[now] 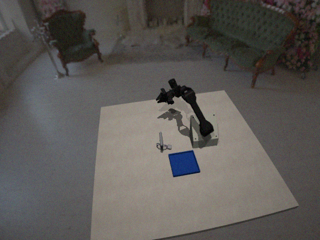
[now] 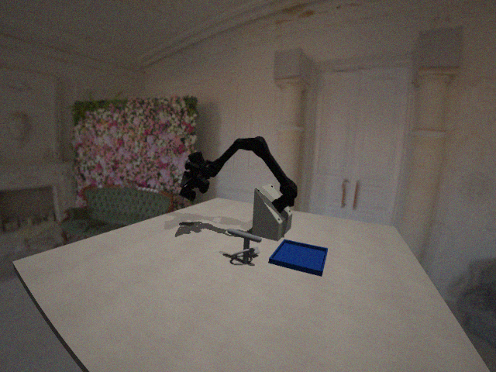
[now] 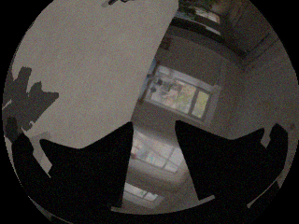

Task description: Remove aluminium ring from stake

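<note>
- Above the tabletop (image 1: 129,186) (image 2: 256,312), my tool (image 1: 158,99) (image 2: 184,192) (image 3: 153,126) hangs partly spread, nothing pinched.
- Around the foot of the stake (image 1: 161,139) (image 2: 246,245) sits the ring (image 1: 157,144) (image 2: 232,260); the cross-bar (image 1: 160,136) (image 2: 244,235) blocks it overhead.
- Near the stake lies the blue tray (image 1: 184,163) (image 2: 300,256).
- Only the wrist view shows windows (image 3: 179,93).

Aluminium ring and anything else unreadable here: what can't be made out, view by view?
- Aluminium ring: top and exterior, too small to judge its exact tilt.
- Steel stake's foot: top, too small to make out clearly.
- Blue square tray: wrist, out of frame.
</note>
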You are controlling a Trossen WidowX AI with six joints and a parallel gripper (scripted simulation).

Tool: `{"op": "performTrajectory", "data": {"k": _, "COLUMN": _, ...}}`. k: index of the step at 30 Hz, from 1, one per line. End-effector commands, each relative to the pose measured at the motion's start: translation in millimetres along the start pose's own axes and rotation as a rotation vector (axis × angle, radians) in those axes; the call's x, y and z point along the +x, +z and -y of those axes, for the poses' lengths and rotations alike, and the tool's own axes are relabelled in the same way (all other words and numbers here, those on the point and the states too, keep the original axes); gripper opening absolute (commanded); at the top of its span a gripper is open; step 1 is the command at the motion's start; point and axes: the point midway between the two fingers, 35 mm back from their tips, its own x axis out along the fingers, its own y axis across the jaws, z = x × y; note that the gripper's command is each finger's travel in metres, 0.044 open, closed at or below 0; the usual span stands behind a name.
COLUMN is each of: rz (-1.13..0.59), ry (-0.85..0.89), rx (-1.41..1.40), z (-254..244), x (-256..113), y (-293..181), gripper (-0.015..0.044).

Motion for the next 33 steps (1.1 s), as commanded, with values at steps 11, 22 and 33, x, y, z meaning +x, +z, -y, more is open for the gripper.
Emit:
{"op": "performTrajectory", "data": {"k": 11, "rz": 0.003, "ry": 0.085, "rx": 0.237, "z": 17.8, "x": 29.6, "y": 25.6, "gripper": 0.02}}
{"op": "performTrajectory", "data": {"k": 22, "rz": -0.009, "ry": 0.147, "rx": 0.407, "z": 30.5, "x": 50.1, "y": 48.3, "gripper": 0.02}}
{"op": "performTrajectory", "data": {"k": 33, "rz": -0.031, "ry": 0.202, "rx": 0.559, "z": 40.1, "x": 66.5, "y": 71.2, "gripper": 0.02}}
